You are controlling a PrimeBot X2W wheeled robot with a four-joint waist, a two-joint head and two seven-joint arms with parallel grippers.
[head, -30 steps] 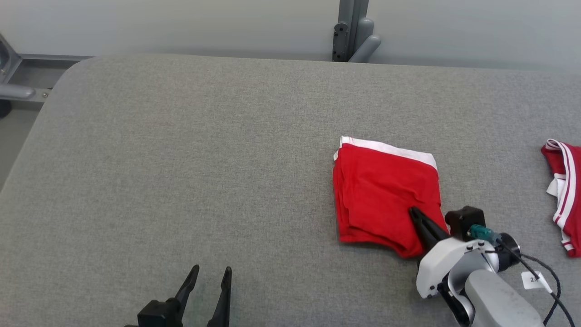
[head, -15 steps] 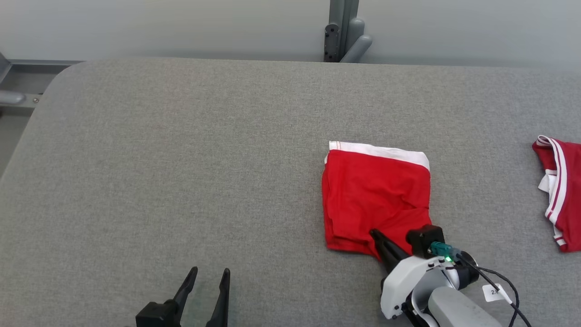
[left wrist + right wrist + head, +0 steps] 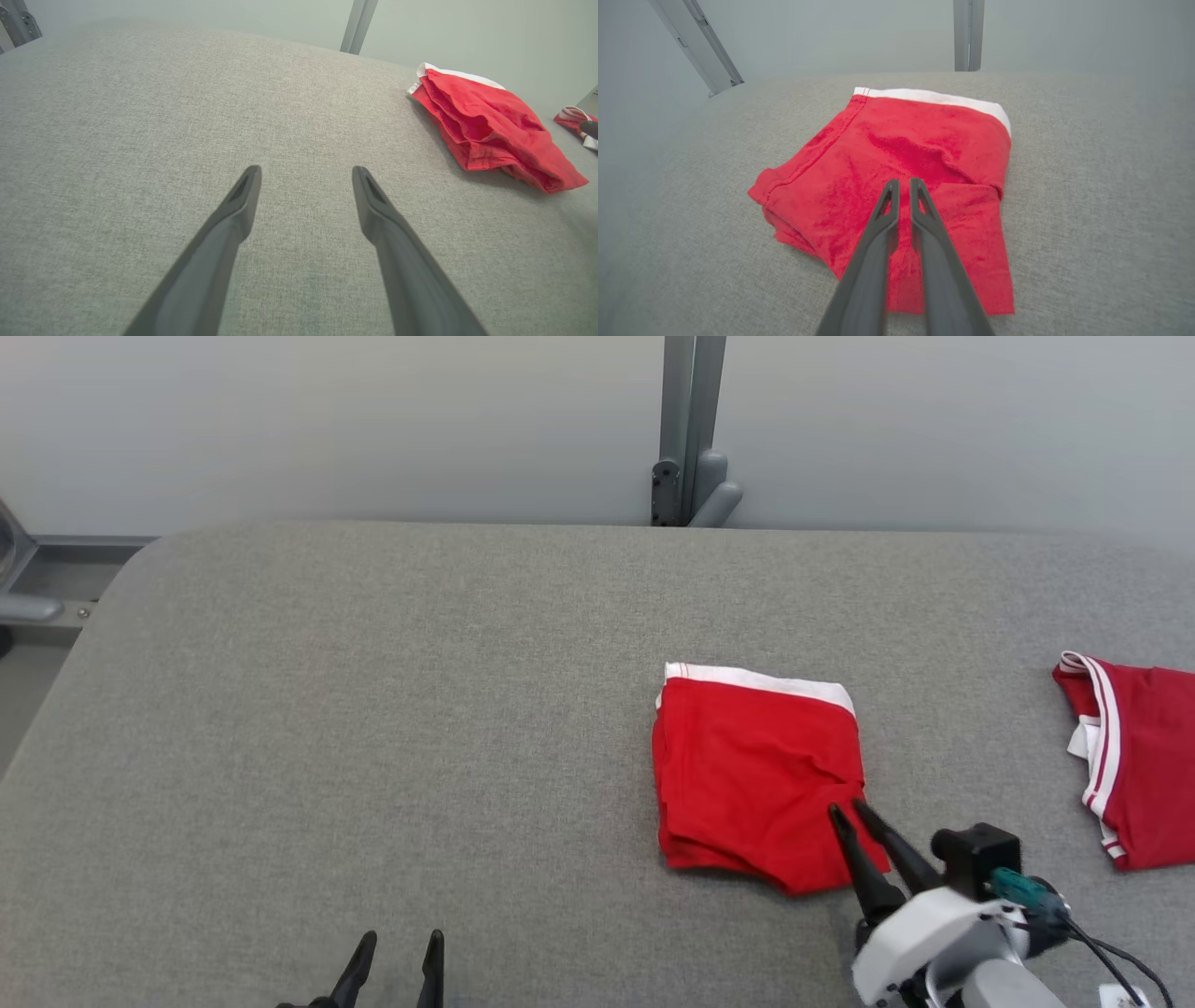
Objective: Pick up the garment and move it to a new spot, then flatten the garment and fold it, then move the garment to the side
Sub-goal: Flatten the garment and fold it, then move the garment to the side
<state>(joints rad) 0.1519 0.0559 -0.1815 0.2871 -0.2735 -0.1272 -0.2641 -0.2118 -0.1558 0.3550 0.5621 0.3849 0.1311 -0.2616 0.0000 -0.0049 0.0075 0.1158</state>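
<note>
The garment (image 3: 756,775) is red with a white waistband and lies folded into a rough square on the grey table (image 3: 373,709), right of centre. It also shows in the left wrist view, garment (image 3: 486,126), and in the right wrist view, garment (image 3: 906,154). My right gripper (image 3: 846,808) hangs over its near right corner. The fingers are almost together with only a thin slit between them, and no cloth is pinched, as the right gripper (image 3: 901,183) shows from the wrist. My left gripper (image 3: 400,941) stands open at the near edge, left gripper (image 3: 306,170) over bare table.
A second red garment with white stripes (image 3: 1134,765) lies at the table's right edge, also seen as the striped garment (image 3: 572,116). A grey metal post (image 3: 686,429) stands behind the far edge. The table's left half offers wide free room.
The head camera has tilted, shifting the whole picture down. My right gripper has slid from the garment's lower edge to its near right corner, and its fingertips have parted by a sliver. The left gripper stays open.
</note>
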